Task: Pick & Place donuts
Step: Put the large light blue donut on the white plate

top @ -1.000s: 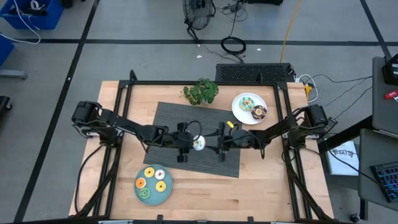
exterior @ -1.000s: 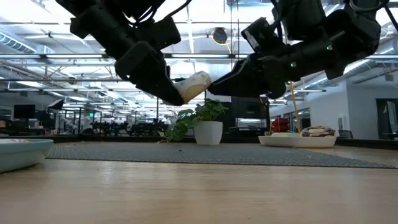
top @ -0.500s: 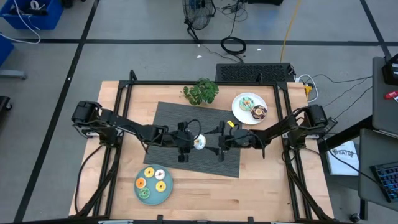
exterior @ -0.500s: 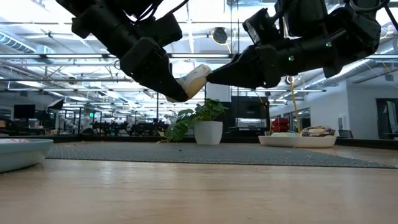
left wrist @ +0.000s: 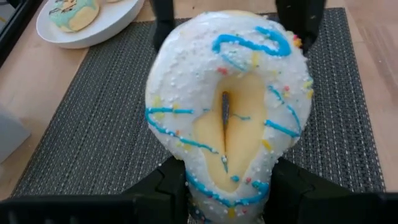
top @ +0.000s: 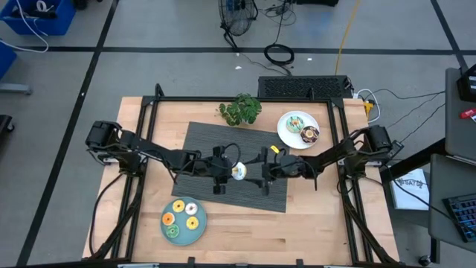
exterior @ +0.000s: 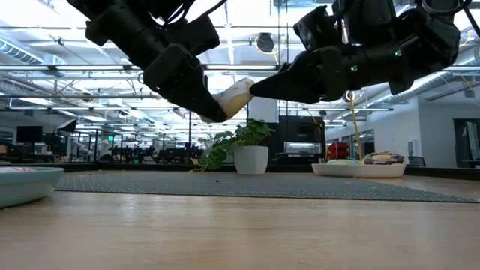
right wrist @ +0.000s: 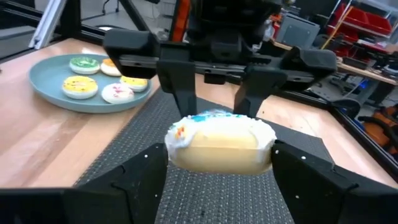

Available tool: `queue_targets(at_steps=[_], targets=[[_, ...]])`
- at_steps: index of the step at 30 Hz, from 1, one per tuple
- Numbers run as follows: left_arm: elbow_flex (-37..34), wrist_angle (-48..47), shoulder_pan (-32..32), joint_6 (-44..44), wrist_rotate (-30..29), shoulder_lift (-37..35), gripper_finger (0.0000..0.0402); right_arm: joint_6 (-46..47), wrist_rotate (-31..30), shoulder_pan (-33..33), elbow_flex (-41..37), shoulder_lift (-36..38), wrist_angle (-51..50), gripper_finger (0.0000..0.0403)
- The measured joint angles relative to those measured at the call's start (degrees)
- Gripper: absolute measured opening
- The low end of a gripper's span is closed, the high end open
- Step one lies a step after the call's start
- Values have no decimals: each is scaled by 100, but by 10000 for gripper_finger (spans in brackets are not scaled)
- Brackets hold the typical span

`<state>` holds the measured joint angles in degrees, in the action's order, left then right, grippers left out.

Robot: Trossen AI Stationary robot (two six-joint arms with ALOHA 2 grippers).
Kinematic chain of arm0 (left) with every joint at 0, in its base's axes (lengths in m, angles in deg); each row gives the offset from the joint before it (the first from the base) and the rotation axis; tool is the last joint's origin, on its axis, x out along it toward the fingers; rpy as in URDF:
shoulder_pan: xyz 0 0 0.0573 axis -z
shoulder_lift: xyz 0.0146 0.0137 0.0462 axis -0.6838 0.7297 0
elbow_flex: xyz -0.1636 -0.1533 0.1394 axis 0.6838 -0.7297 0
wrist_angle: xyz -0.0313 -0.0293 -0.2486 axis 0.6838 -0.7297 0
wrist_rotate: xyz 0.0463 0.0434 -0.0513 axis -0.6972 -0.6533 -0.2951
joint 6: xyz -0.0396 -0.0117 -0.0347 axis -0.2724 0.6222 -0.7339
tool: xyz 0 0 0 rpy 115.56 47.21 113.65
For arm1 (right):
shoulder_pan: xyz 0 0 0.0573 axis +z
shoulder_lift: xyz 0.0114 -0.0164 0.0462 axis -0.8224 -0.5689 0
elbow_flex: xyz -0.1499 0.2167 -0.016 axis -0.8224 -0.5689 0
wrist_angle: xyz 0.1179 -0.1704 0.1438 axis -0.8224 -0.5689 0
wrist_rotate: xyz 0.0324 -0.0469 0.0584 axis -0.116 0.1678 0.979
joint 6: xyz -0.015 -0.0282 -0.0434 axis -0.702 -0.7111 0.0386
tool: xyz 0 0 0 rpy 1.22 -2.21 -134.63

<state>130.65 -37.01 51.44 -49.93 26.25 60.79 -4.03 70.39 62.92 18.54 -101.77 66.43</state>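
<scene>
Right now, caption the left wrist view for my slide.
Left gripper squeezes a white donut above the grey mat.

The wooden surface (top: 312,216) carries a dark woven mat (top: 204,141) at its centre. A potted plant (top: 239,109) stands at twelve o'clock, a white plate (top: 285,132) at one o'clock, and a teal plate (top: 178,235) at seven o'clock.

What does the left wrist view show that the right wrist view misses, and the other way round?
Only the left wrist view shows the white plate with a teal-iced donut on it, plus the held donut's blue-drizzled icing face and squeezed hole.

Only the right wrist view shows the teal plate carrying five donuts, and the held donut's pale underside.

Both show the white-iced donut above the dark mat, the left gripper shut on it, and the right gripper with its fingers open on either side.
</scene>
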Motion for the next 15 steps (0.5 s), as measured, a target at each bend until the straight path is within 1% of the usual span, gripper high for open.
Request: queue_targets(at_steps=[3,10,15], targets=[[-2,58,-1,7,-2,0,149,17,-24,-12,18,-153,201,267],[-26,-55,1,-1,11,0,149,-189,-44,-15,620,-875,269,258],[-22,-292,-1,-88,11,0,149,-240,-48,-15,719,-928,196,250]])
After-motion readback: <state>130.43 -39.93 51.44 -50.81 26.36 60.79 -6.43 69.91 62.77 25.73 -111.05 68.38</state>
